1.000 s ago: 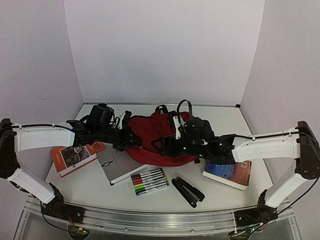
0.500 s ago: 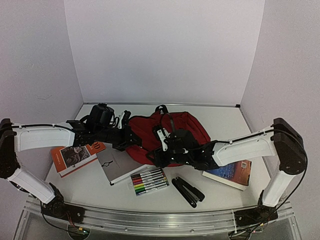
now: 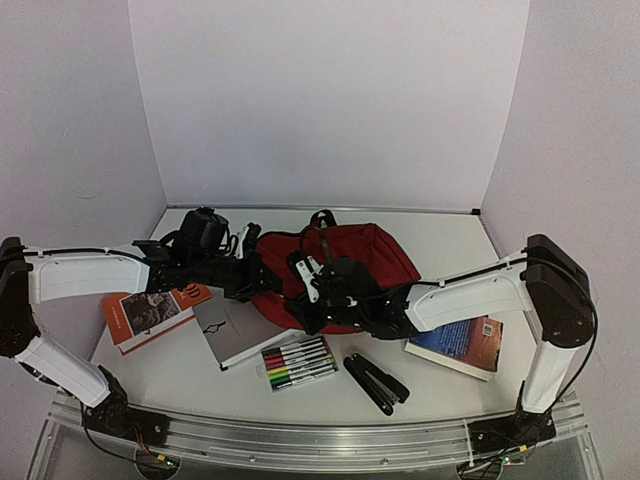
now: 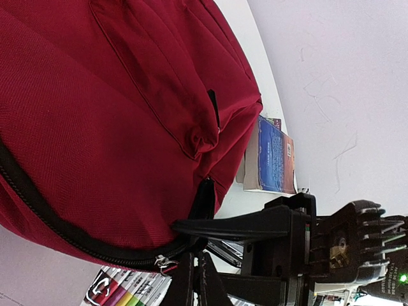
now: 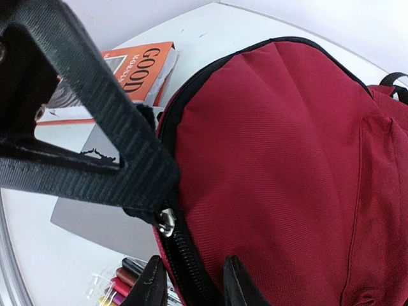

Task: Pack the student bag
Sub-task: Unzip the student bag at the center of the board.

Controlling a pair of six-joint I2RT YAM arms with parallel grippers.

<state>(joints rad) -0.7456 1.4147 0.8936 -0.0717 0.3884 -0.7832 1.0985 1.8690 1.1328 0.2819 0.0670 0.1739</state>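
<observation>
The student bag (image 3: pixel 375 255), dark red with a black zipper, lies flat at the middle of the table and fills both wrist views (image 4: pixel 95 108) (image 5: pixel 280 159). My left gripper (image 3: pixel 262 285) (image 4: pixel 194 274) is shut on the bag's black zipper edge at its near left corner, right by the metal slider (image 5: pixel 167 220). My right gripper (image 3: pixel 292 298) (image 5: pixel 191 284) reaches in from the right to the same corner. Its jaws stand narrowly apart, one finger on each side of the zipper band just below the slider.
An orange book (image 3: pixel 150 312) and a grey notebook (image 3: pixel 240 330) lie left of the bag. A pack of markers (image 3: pixel 297 362) and a black folding tool (image 3: pixel 375 382) lie in front. A blue book (image 3: pixel 458 343) lies at the right.
My right arm has swung left across the bag to its near left corner, and its jaws have narrowed around the zipper band. The left arm has held still.
</observation>
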